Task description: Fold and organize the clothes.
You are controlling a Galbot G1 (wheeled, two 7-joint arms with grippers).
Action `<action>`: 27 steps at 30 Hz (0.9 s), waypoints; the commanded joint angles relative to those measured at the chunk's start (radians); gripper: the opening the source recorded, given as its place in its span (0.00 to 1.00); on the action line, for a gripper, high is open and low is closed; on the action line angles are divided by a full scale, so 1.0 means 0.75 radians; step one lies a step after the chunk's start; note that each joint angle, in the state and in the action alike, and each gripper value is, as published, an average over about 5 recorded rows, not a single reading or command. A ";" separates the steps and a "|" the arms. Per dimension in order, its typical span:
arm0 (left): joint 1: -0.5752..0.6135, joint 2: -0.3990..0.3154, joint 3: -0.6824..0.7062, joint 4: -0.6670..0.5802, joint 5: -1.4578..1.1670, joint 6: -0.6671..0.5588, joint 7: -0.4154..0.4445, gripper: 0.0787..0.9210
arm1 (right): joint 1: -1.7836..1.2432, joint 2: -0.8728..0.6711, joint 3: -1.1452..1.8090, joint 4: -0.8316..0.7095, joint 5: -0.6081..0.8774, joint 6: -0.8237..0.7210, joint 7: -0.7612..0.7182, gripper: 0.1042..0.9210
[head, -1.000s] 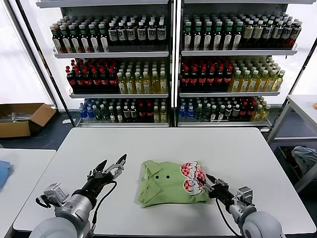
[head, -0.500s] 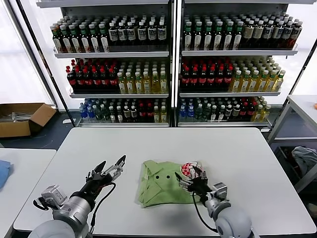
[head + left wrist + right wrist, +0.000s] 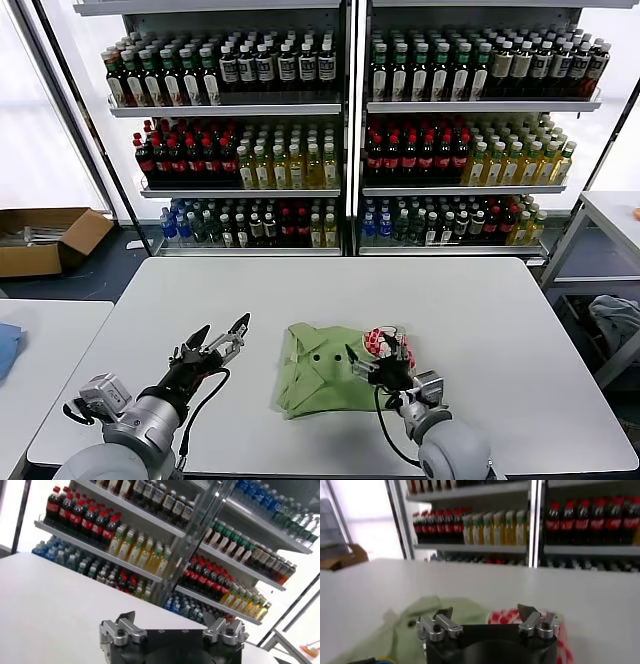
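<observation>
We hold our right gripper [image 3: 377, 354], jaws apart, over the green T-shirt [image 3: 320, 372]; our left gripper [image 3: 214, 340] waits at nine o'clock, jaws apart.

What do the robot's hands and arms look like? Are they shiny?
Both arms are rounded silver-grey tubes with black cables looping alongside. The left gripper and right gripper have black bodies, shiny silver metal knuckles with small bolts, and thin dark pointed fingers.

You're looking at a plain white worktop [image 3: 330, 285], and the only thing lying on it is the light green T-shirt [image 3: 325, 372], folded up near the front edge with its red-and-white print [image 3: 385, 341] showing on the right side.
</observation>
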 commanded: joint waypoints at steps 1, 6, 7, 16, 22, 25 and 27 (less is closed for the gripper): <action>0.003 0.002 -0.036 0.028 0.135 -0.030 0.108 0.88 | -0.177 -0.069 0.475 0.322 0.107 0.153 -0.070 0.88; 0.012 -0.006 -0.075 0.063 0.272 -0.084 0.251 0.88 | -0.392 -0.052 0.748 0.345 0.158 0.221 -0.176 0.88; 0.017 -0.009 -0.084 0.069 0.295 -0.098 0.286 0.88 | -0.424 -0.041 0.787 0.341 0.168 0.237 -0.202 0.88; 0.135 -0.075 -0.216 0.119 0.544 -0.265 0.604 0.88 | -0.622 0.070 0.940 0.277 0.141 0.422 -0.382 0.88; 0.195 -0.143 -0.282 0.129 0.693 -0.316 0.691 0.88 | -0.664 0.099 0.878 0.257 0.094 0.465 -0.389 0.88; 0.209 -0.166 -0.292 0.136 0.759 -0.345 0.712 0.88 | -0.680 0.121 0.833 0.258 0.061 0.472 -0.388 0.88; 0.215 -0.175 -0.298 0.140 0.769 -0.353 0.718 0.88 | -0.692 0.133 0.809 0.260 0.035 0.478 -0.387 0.88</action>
